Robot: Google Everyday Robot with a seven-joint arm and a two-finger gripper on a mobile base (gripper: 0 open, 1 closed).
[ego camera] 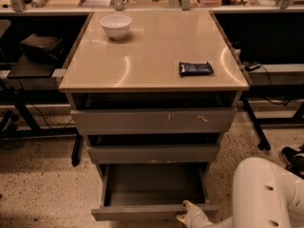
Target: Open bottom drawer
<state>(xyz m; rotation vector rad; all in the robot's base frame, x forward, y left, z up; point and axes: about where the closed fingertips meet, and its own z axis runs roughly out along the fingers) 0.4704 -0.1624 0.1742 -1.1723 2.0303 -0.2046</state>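
The tan-topped cabinet (152, 56) has three grey drawers. The bottom drawer (154, 212) is pulled out, and its shallow grey box shows empty inside. The mid-sized front (153, 153) and the widest front with pale scratch marks (153, 121) sit above it, further in. My gripper (186, 213) is at the bottom edge of the view, touching the bottom drawer's front at its right part. My white arm (266, 194) fills the lower right corner.
A white bowl (116, 26) and a dark blue packet (195, 68) lie on the cabinet top. Black desks with metal legs stand left and right. A shoe (294, 158) is at the right edge. The floor is speckled.
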